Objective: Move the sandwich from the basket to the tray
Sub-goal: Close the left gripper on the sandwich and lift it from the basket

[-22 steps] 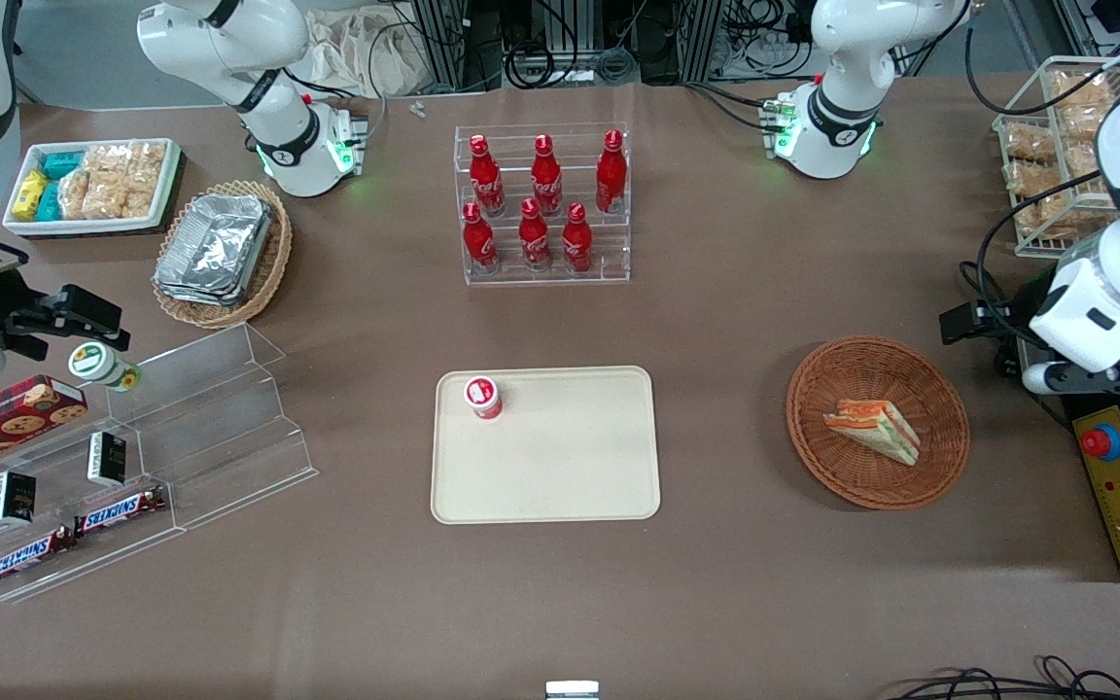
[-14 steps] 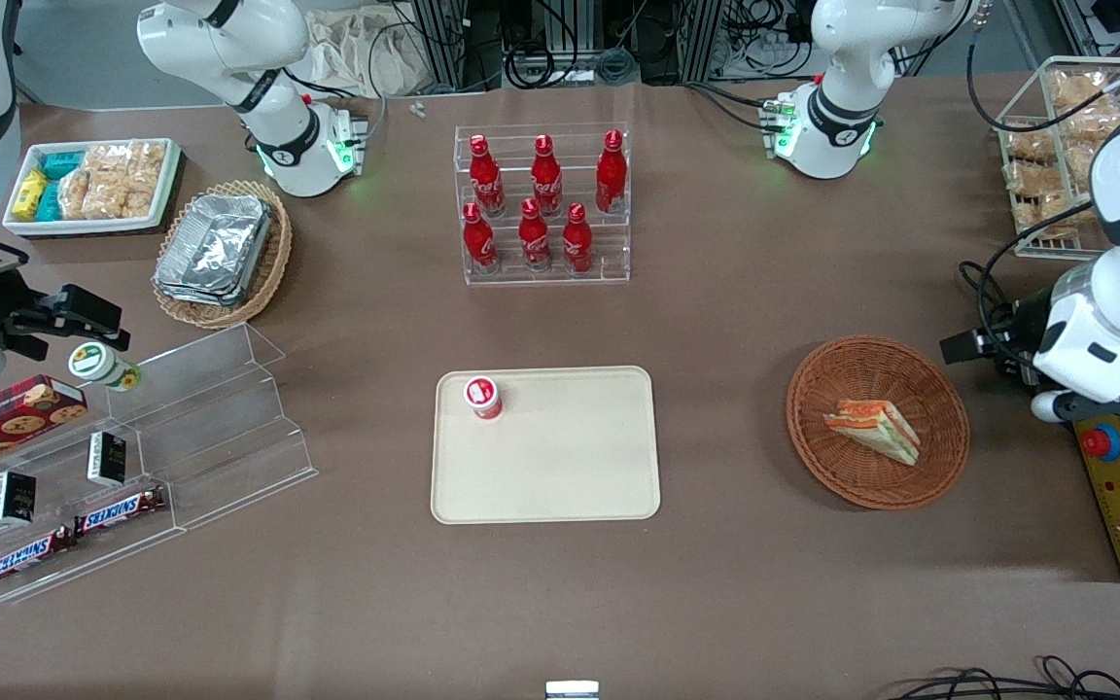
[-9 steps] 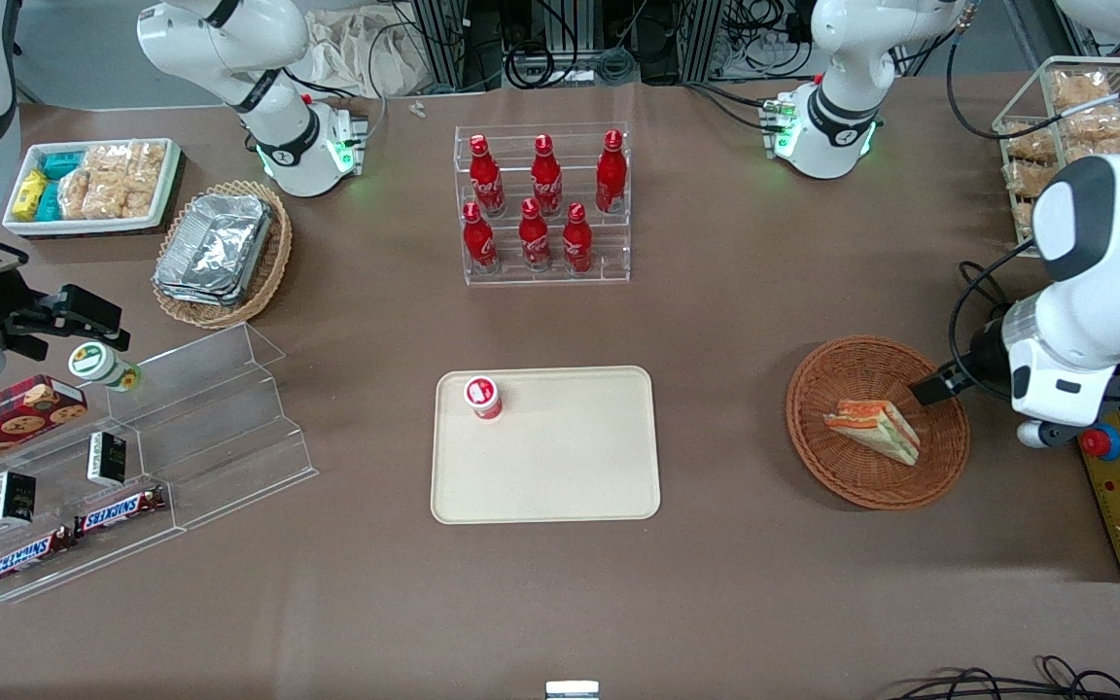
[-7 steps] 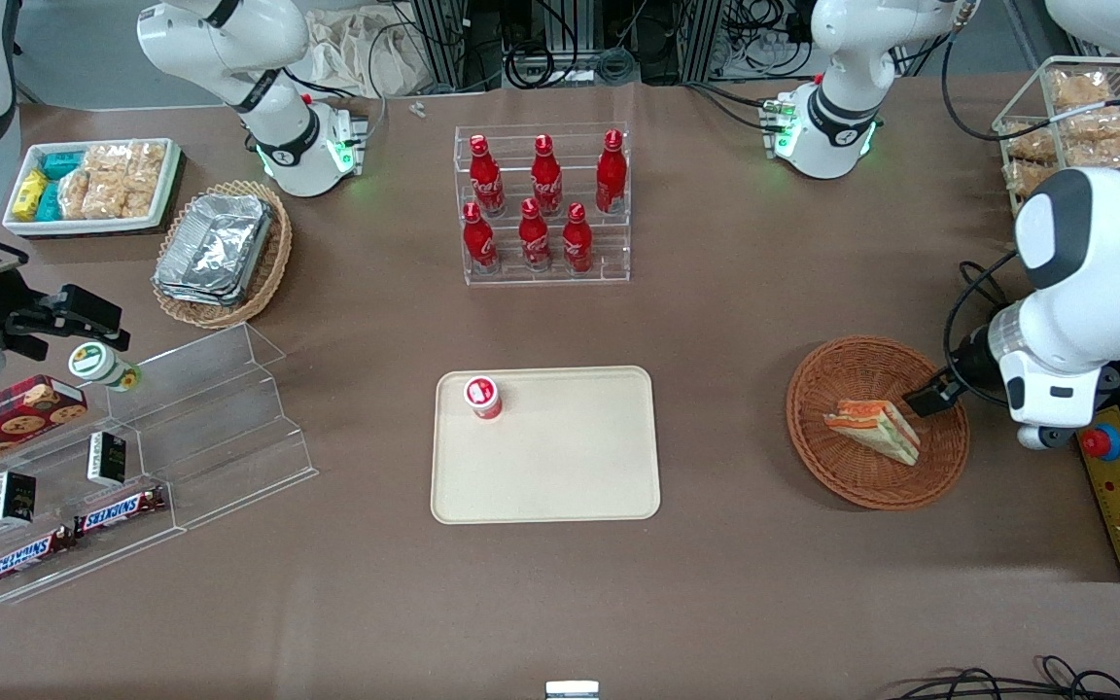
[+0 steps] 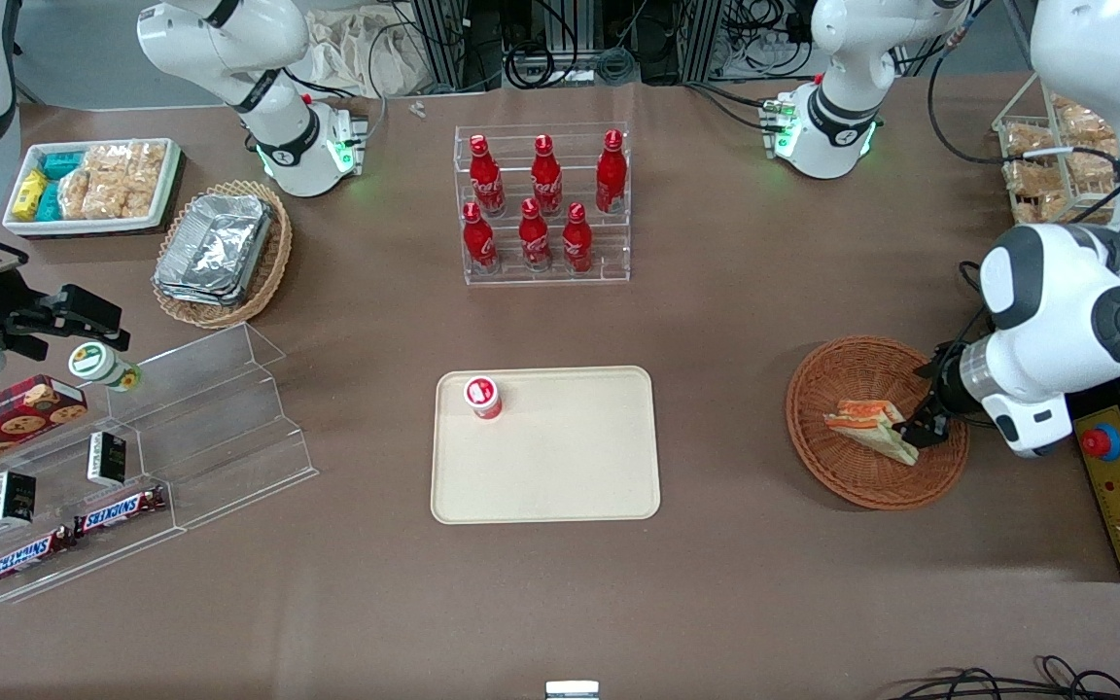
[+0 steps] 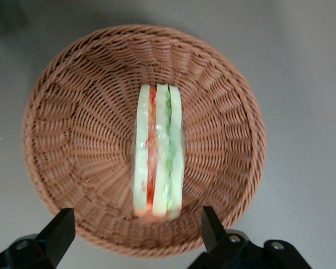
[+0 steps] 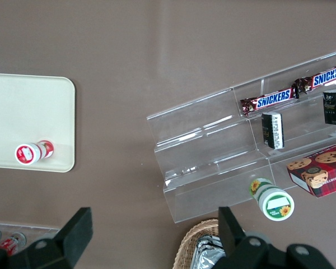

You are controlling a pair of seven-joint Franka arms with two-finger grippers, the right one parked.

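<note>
We see the left arm's gripper (image 5: 918, 429) high over the round reddish-brown woven wicker basket (image 5: 852, 369), at the basket's side toward the working arm's end of the brown bench (image 5: 764, 292). In the wrist view its jaws are spread wide, 1 dark fingertip (image 6: 59, 232) on each side of the sandwich's near end, w/ clear gaps, gripping nothing. The small triangular wedge sandwich of pale bread w/ orange-red and green filling (image 6: 158, 151) lies in the middle of the basket (image 6: 61, 129), standing on edge so the layers face up. In the front view the sandwich (image 5: 866, 425) sits just beside the gripper; they don't touch. The flat rectangular cream-beige plastic tray (image 5: 570, 467) lies well apart from the basket, toward the bench's middle. 1 small red-and-white cup (image 5: 483, 397) stands on the tray, in a corner farther from the front camera.
</note>
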